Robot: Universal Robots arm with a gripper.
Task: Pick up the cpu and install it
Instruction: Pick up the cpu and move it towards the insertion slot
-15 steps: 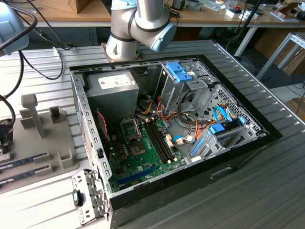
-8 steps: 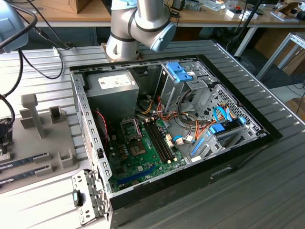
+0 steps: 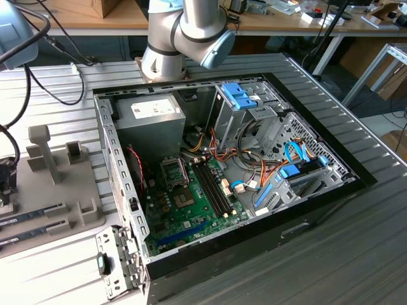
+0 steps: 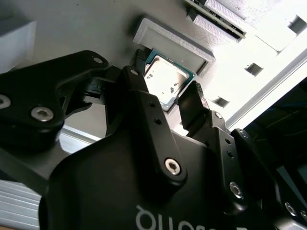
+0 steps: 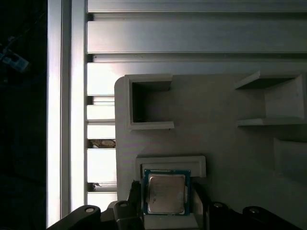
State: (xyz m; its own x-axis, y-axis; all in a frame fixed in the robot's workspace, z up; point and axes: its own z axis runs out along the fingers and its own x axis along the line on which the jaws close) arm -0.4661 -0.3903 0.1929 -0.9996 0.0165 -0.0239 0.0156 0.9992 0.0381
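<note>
cpu (image 5: 165, 192) sits in the grey holder (image 5: 220, 153); gripper (image 4: 166, 75) fingers (image 4: 192, 100) spread either side, not clamped. we judge pickup unfinished, with install into the computer case (image 3: 119, 152), mid exterior view, left.

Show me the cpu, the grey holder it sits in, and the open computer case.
cpu (image 5: 165, 193): first wrist view, middle of its silver top.
grey holder (image 5: 216, 139): first wrist view, bare flat surface.
computer case (image 3: 119, 162): exterior view, its metal side wall.

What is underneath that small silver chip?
The chip sits in a shallow grey frame on a grey tray, with the hand open around it. The frame's floor directly beneath is covered by the chip itself.
</note>
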